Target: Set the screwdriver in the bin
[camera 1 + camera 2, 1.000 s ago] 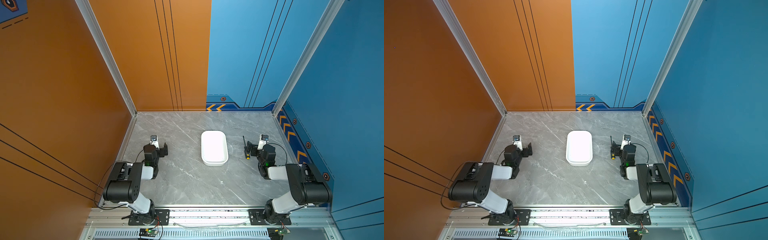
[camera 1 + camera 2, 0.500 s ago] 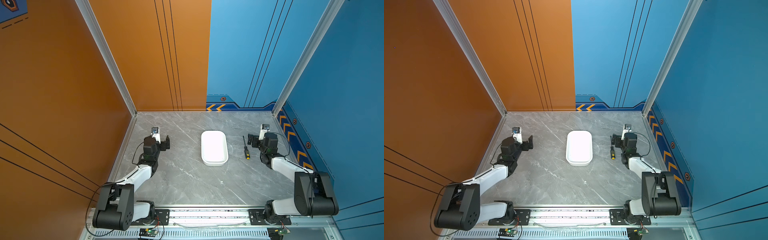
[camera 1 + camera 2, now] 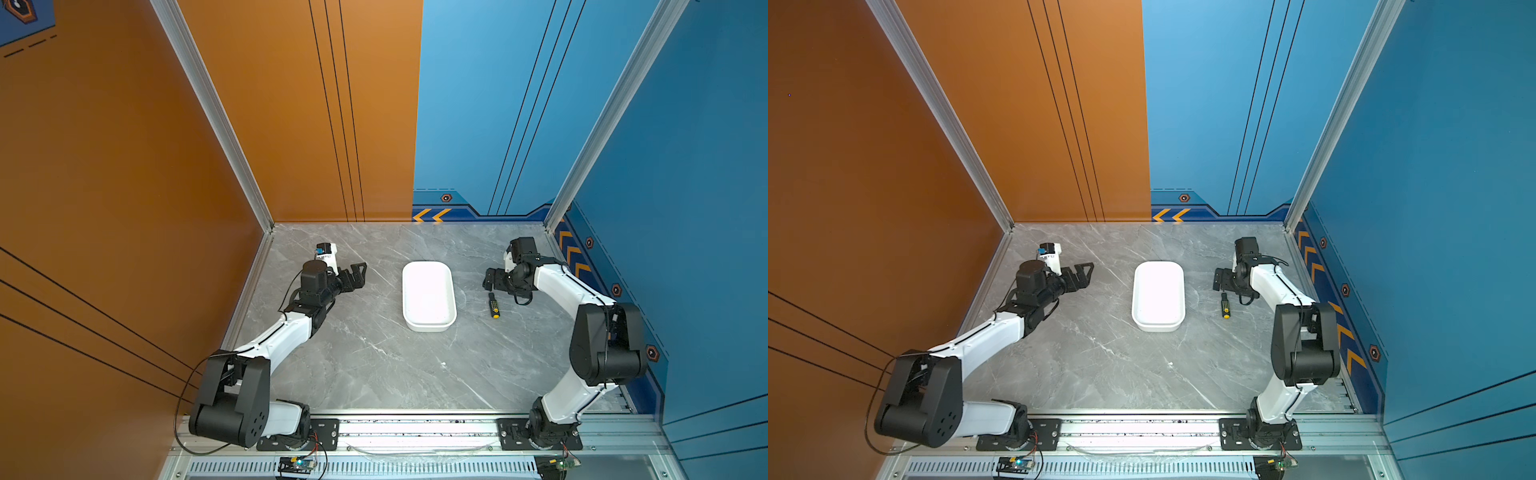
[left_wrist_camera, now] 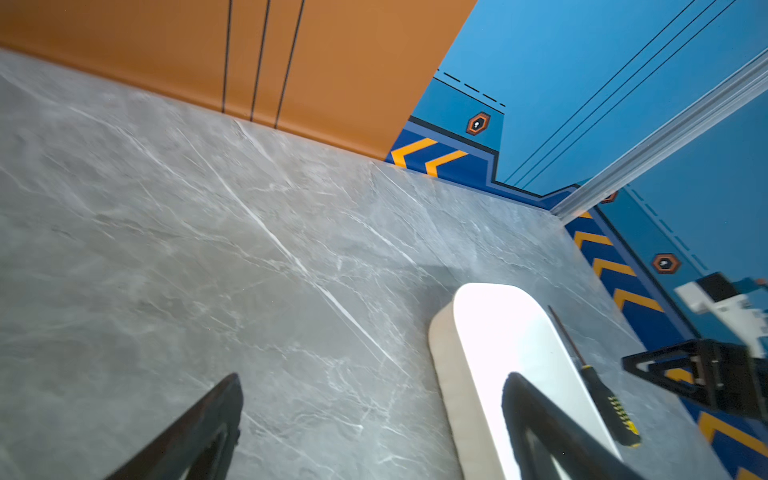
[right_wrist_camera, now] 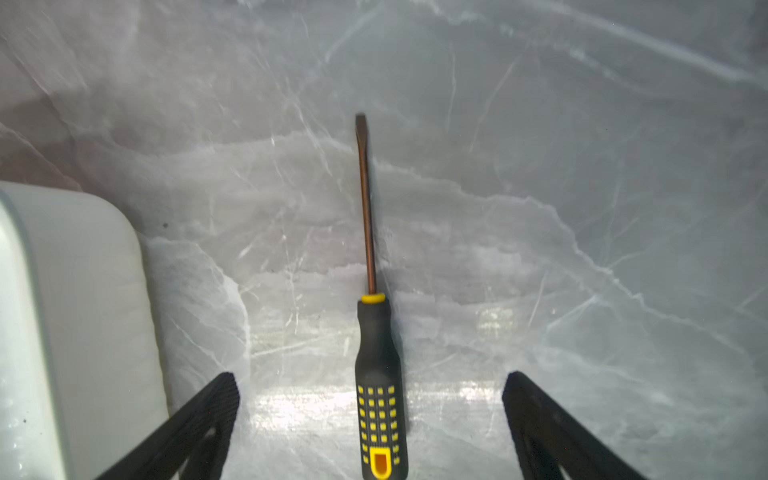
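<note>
Though clear close-up, screwdriver (image 5: 374,320) shaft unseen overhead.

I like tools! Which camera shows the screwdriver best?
The right wrist view: the screwdriver lies big and close, tip to handle. Both top views show it tiny, shaft under the right claw. The left wrist view shows it small beyond the bin.

It was a robot test cell, probably in a lab. Painted panels (image 3: 291,124) boxed in a grey table (image 3: 395,374). Robot arms (image 3: 282,336) were bolted to its front rail (image 3: 415,428).

Grey marble tabletop (image 3: 374,374); orange wall (image 3: 291,104), blue wall (image 3: 478,104) behind.
</note>
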Tool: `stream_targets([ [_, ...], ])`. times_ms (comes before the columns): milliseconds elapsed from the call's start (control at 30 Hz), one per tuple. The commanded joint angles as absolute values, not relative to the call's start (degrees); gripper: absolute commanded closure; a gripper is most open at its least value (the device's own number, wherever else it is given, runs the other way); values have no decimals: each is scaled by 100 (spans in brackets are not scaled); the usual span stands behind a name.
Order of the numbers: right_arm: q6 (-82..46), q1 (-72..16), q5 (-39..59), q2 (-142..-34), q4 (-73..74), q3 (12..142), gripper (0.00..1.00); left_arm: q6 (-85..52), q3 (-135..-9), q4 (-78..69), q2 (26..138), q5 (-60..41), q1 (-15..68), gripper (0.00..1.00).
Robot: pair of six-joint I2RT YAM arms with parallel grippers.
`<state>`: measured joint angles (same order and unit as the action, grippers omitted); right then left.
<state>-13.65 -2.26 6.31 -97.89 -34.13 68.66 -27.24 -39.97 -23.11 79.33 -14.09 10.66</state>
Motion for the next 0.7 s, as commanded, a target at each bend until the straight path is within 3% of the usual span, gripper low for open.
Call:
stream_targets([
  [0,-1488,-271,778,-9823,-4076,6958,1,-3400,-3998,-2587,8155,-2239,1097,2],
  [467,-1450,-676,427,-10436,-4305,7138,4,-3768,-3658,-2625,8519,-2657,1384,2],
  [667,-1437,-677,360,-10503,-4307,7151,3,-3746,-3747,-1907,8564,-2723,1670,2],
])
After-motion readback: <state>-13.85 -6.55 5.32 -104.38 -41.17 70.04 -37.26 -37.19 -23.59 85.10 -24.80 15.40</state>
